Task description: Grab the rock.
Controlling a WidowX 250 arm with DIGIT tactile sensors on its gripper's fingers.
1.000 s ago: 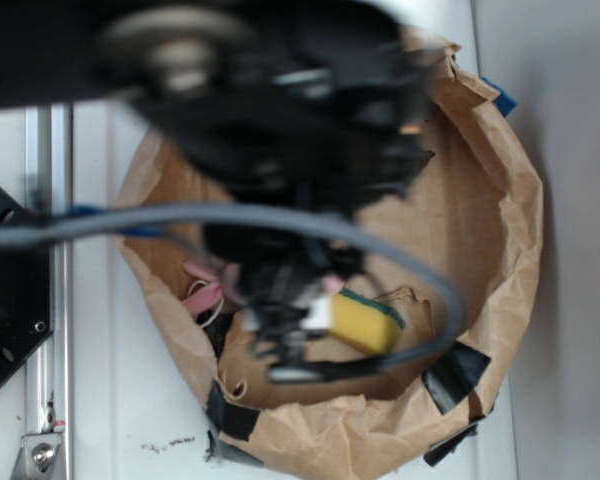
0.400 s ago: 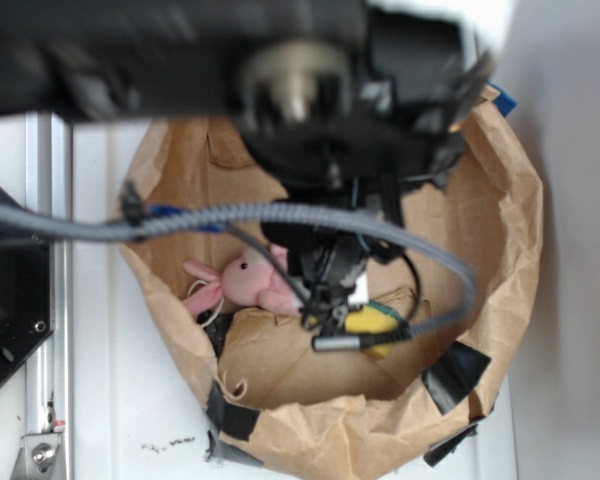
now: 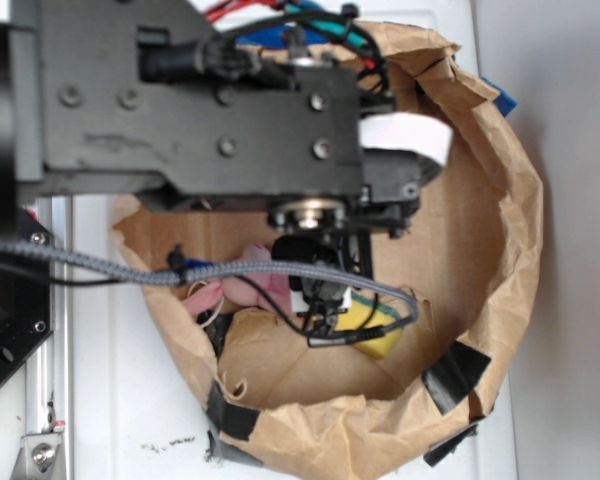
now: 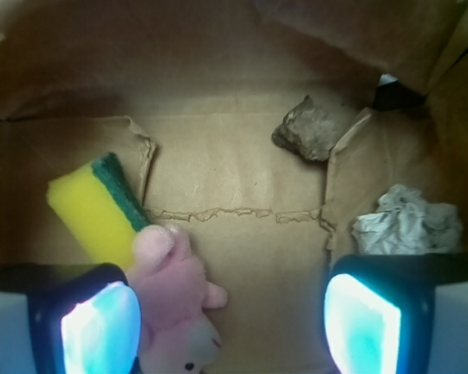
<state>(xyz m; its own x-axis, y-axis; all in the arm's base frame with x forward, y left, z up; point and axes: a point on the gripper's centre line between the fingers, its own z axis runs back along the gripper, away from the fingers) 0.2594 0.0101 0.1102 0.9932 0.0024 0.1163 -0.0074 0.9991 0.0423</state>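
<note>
Your paper bag point(image 4: 218, 47) holds the rough brown rock point(image 4: 310, 128), a crumpled paper wad point(image 4: 408, 222), yellow-green sponge point(image 4: 100, 206) and pink plush bunny point(image 4: 175, 300). End effector point(image 4: 232, 319) spread wide, empty.

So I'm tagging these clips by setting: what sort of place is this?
Probably a lab test rig, not a home: a taped brown paper bin on a white table with a metal rail, holding assorted test items: a rock, sponge, pink plush toy and paper wad.
</note>
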